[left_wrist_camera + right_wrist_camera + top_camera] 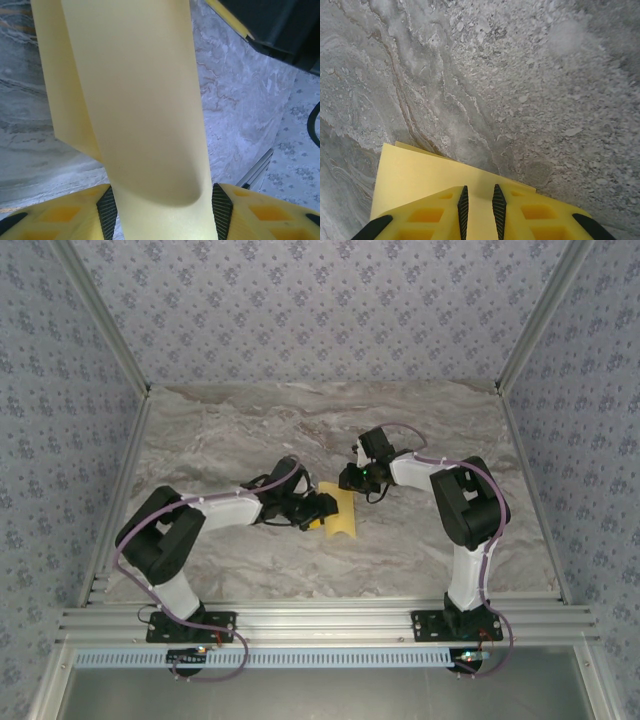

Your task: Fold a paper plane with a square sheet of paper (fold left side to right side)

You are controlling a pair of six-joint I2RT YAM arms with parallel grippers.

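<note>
Two robot arms meet over a yellow sheet at the middle of a grey marbled desk (250, 430), inside a booth lined with blue flowered wallpaper (300, 300).

From its base at the near left, the left arm (215, 512) reaches rightward. Its hand (318, 510) sits at the left edge of the square sheet of paper (342, 515). Seen from that wrist, the hand (165, 200) has its black-padded yellow fingers (106, 212) standing well apart. The paper (135, 100) rises between them in a soft, rounded curl, with one flap lifted off the desk and bowing over the rest. The curl spans the whole gap from pad to pad. Whether the pads are pressing on it cannot be told.

The sheet itself lies near the middle of the desk, between the two hands and touching both. Its right part lies low on the marble.

To the right, the right arm (470, 505) bends in from its near-right base, and its hand (355, 478) comes down on the sheet's far edge. From that wrist, the hand (481, 200) has its fingers (463, 210) drawn close together with only a narrow slit between them. They are planted over the flat paper (420, 180), which shows yellow through the slit. Whether they pinch the sheet or merely rest on it cannot be told.
</note>
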